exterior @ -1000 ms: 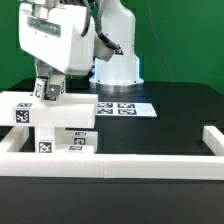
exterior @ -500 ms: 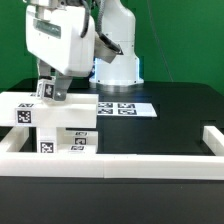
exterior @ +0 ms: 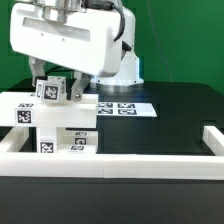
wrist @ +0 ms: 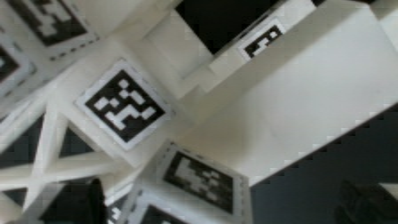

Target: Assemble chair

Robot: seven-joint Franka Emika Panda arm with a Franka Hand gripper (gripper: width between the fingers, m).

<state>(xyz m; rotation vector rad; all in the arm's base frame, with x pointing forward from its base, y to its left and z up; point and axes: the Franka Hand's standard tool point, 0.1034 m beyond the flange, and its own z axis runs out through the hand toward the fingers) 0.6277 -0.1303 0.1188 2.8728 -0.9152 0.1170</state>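
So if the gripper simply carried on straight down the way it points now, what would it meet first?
Most likely the chair: the open gripper hangs just above the tagged white parts stacked at the exterior view's left. Depth is unclear, so which piece comes first cannot be told.

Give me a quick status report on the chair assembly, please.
Gripper open, holding nothing, just above the parts. Chair partly assembled, tagged white pieces stacked at the exterior view's left. Marker board flat behind; nothing in the way.

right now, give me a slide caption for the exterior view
Franka arm's open claw hovers over the stacked white tagged chair parts at the exterior view's left, marker board behind them on the black table.
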